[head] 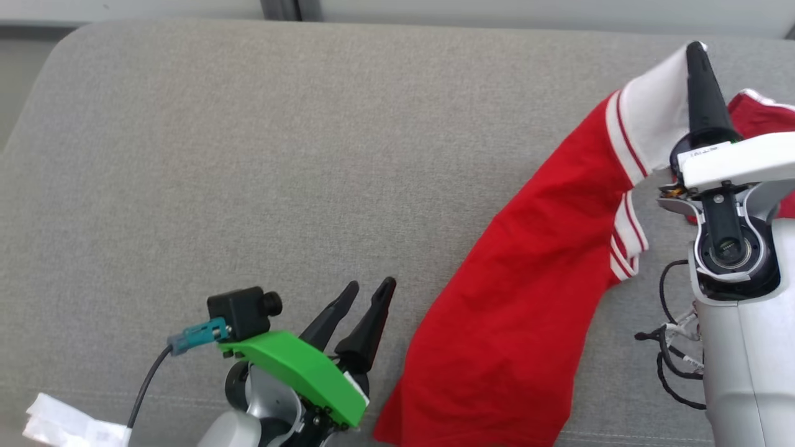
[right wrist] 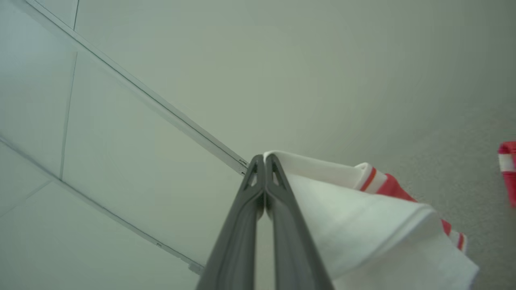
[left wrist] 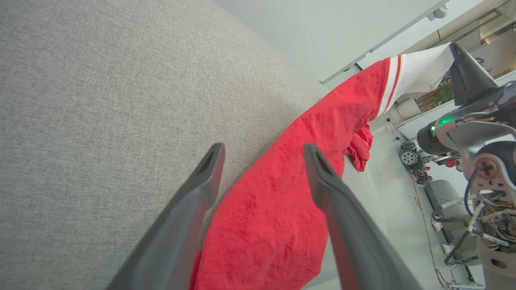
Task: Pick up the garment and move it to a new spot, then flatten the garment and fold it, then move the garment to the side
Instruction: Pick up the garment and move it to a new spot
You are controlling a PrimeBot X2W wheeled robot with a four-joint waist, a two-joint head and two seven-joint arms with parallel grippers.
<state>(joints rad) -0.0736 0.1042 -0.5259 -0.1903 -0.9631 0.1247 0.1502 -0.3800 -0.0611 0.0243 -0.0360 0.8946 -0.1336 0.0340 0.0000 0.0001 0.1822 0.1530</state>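
We see the right pincer (head: 697,53) closed on the garment (head: 528,279) by its white edge at 2 o'clock; red cloth trails to 5 o'clock on the grey cushion (head: 248,155). Left pincer (head: 371,285) open at 6 o'clock, beside it.

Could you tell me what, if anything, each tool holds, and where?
The right tool holds the garment by its white band; the left tool, nothing.

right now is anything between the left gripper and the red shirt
Nothing visible. Only bare grey cushion separates the open left gripper from the red shirt just to its right. The right gripper is shut on the shirt's white edge.
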